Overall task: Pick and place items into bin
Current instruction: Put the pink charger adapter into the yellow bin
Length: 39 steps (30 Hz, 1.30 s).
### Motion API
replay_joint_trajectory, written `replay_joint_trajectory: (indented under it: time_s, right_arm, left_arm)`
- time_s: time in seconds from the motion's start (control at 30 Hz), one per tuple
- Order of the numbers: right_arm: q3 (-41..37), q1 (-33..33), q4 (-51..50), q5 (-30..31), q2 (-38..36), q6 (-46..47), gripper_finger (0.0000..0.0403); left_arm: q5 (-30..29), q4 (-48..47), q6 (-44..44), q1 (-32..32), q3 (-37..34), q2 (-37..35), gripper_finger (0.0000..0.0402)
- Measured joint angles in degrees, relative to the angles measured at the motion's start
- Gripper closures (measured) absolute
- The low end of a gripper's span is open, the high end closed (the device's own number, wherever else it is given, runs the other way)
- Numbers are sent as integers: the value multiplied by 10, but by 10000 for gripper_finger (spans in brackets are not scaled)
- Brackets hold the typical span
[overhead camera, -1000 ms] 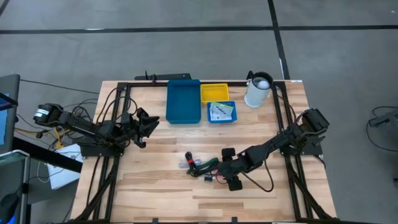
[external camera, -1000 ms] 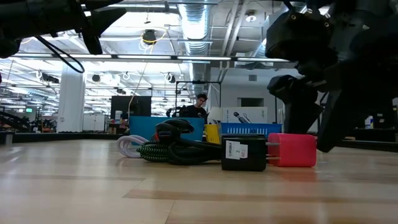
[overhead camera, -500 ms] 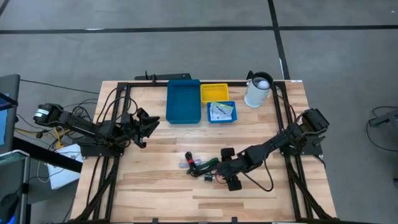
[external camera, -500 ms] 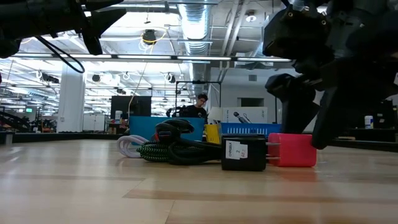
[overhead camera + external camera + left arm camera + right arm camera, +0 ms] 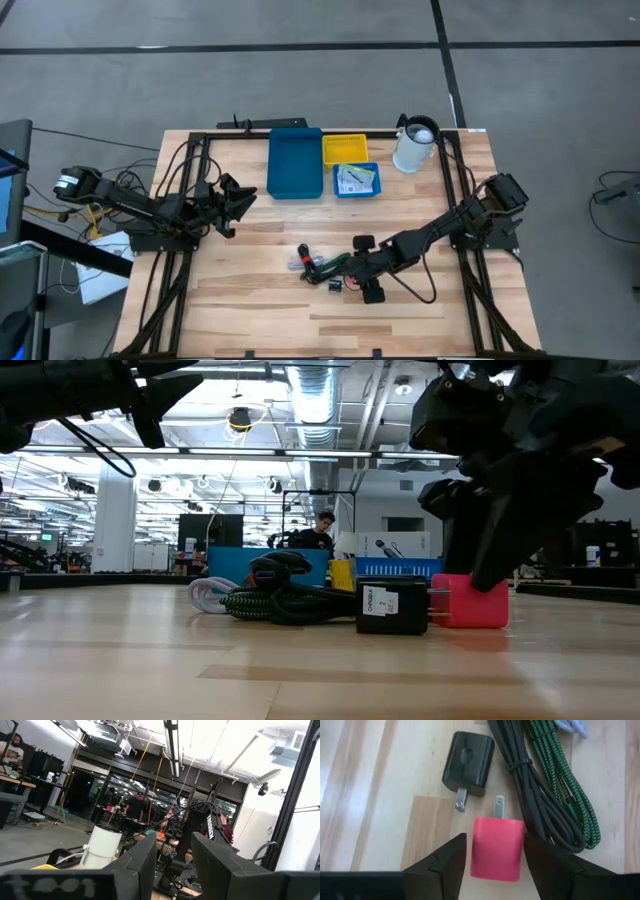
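Observation:
A red plug charger (image 5: pixel 497 847) lies flat on the table beside a black plug charger (image 5: pixel 468 762) and a bundle of coiled cables, black (image 5: pixel 530 785) and green braided (image 5: pixel 560 785). My right gripper (image 5: pixel 495 842) slants down over the red charger (image 5: pixel 470 602). It is open, one finger close on each side of the charger, and I cannot tell whether either finger touches it. My left gripper (image 5: pixel 240 197) waits at the table's left, raised, open, with nothing between its fingers (image 5: pixel 145 865).
At the far edge stand a large blue bin (image 5: pixel 295 163), a yellow bin (image 5: pixel 345 149) and a small blue bin (image 5: pixel 357 180) with cards in it. A white jug (image 5: pixel 415 145) stands to their right. A pale cable (image 5: pixel 205 595) lies at the bundle's left end.
My right gripper has stayed over the red charger while its fingers have drawn closer together on either side of it. The charger and the cables have not moved.

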Motion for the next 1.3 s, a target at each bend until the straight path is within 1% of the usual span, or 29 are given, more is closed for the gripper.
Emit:
replay_joint_trajectory:
  time_s: [0.23,0.57,0.8,1.3]
  right_arm:
    - [-14,0,14,0,-1,0,237]
    - [-21,0,27,0,-2,5,240]
    - [-21,0,28,0,-2,6,260]
    - [-21,1,28,-2,-1,21,261]
  left_arm:
    - [0,0,-1,0,0,0,290]
    - [0,0,-1,0,0,0,290]
    - [0,0,-1,0,0,0,290]
    - [0,0,-1,0,0,0,290]
